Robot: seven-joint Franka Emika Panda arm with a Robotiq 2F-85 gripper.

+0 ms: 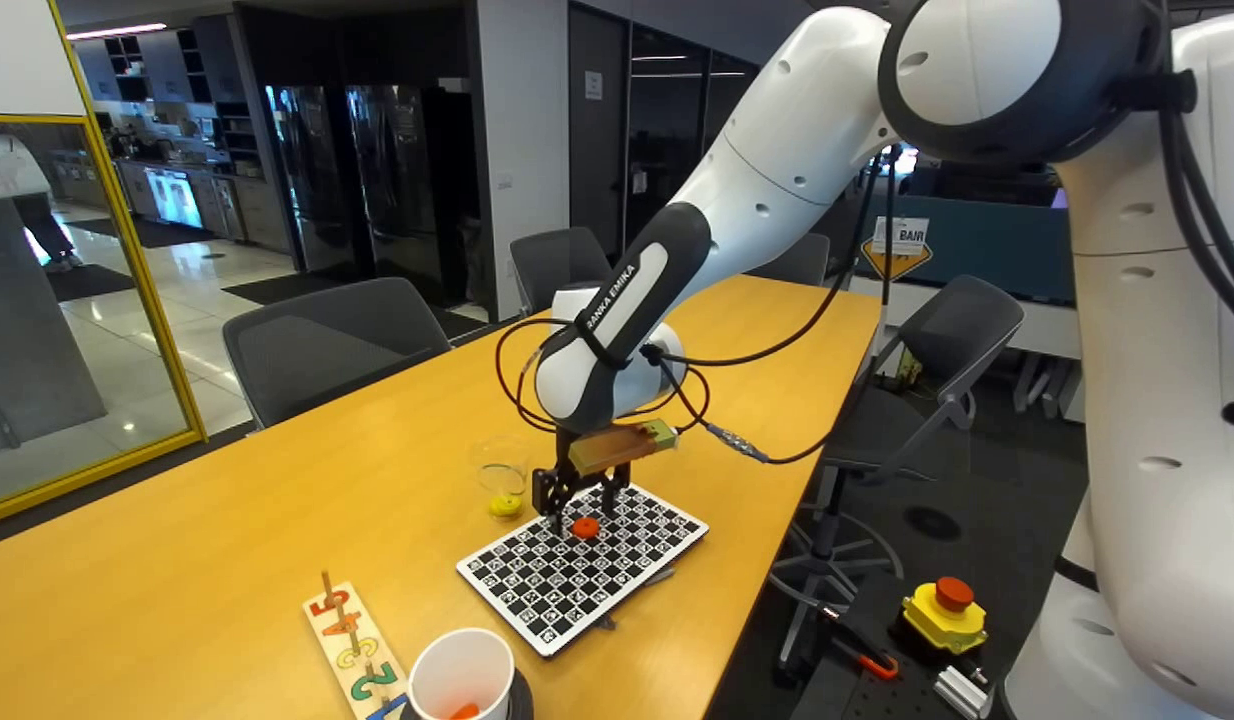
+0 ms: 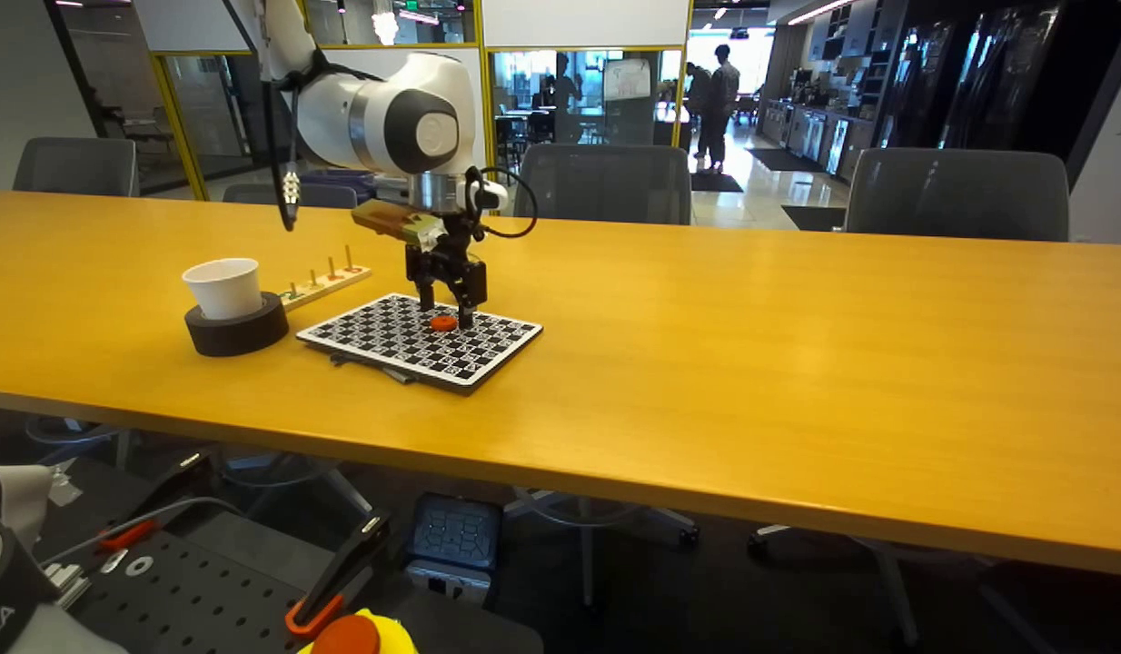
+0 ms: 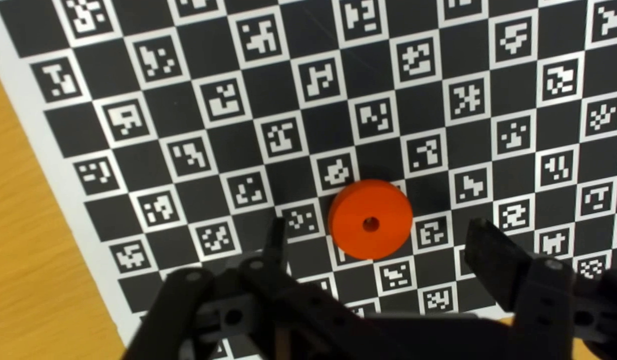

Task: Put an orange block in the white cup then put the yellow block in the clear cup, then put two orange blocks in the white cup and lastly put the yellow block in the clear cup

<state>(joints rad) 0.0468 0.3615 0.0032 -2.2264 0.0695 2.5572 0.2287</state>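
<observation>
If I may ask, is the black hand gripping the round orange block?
No, black-and-white checkered board shows between the block and both black fingers.

Your orange block (image 3: pixel 371 207): round, centre-holed, flat on checkered board (image 1: pixel 567 580). Your white cup (image 2: pixel 224 291): upright, orange piece (image 1: pixel 465 711) inside. Clear cup (image 1: pixel 500 464): yellow block (image 1: pixel 506 506) at bottom.

In an exterior view, the bottom edge crops my white cup (image 1: pixel 462 668) and the orange piece (image 1: pixel 466 712) inside. The clear cup (image 1: pixel 501 479) is faint, but I can tell the yellow block (image 1: pixel 505 507) sits within. My wrist view blurs the fingers (image 3: pixel 494 262).
</observation>
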